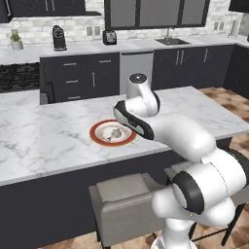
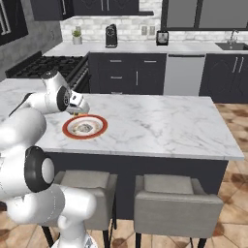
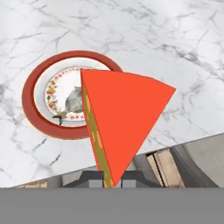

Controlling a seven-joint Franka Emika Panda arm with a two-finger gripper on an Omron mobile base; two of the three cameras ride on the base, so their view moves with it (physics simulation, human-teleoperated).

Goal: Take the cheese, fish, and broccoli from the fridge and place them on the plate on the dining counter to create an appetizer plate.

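The cheese [image 3: 124,118] sits between the fingertips of the pincer [image 3: 108,177], held above the counter [image 3: 175,39]. Below and just beyond the pincer, the plate [image 3: 33,98] lies on the counter's near edge, with the fish [image 3: 74,101] on it.

Bright, even rendered light; soft shadows; slightly coarse.

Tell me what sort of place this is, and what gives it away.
A home kitchen, rendered. A marble-topped dining counter with grey chairs stands in front; behind it run dark cabinets, a stove and a sink below a tiled wall.
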